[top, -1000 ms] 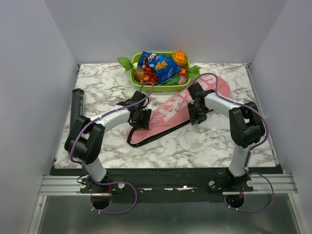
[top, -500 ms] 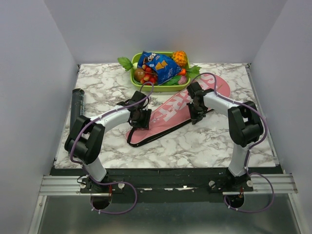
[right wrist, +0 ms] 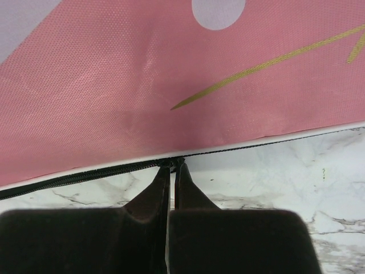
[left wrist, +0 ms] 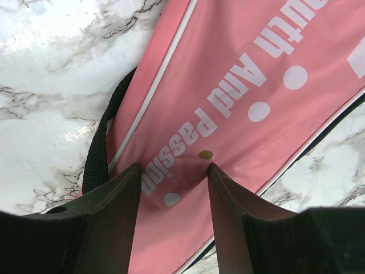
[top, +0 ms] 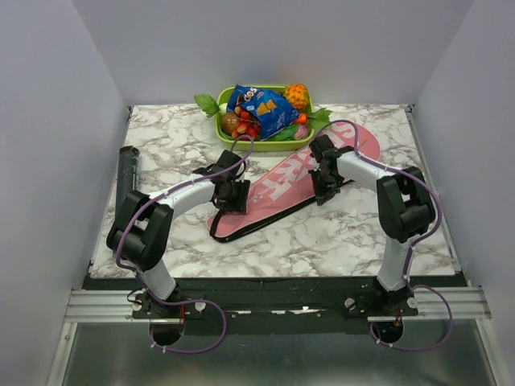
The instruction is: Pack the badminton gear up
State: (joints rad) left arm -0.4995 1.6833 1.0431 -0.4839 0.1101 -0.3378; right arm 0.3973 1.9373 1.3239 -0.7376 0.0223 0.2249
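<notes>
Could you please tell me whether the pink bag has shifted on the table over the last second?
No. The pink bag lies just as before, its wide end still right of the green tray.

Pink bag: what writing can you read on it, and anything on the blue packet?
"uth And passion", white, on the pink bag; first word cut by the picture's edge.
Large white letters along the bag in the top view: partly covered, not readable.
Blue packet: print too small to read.

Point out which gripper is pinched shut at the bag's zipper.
The right gripper: its fingertips meet at the black zipper along the edge of the pink bag. The left gripper has its fingers apart over the lettering.
</notes>
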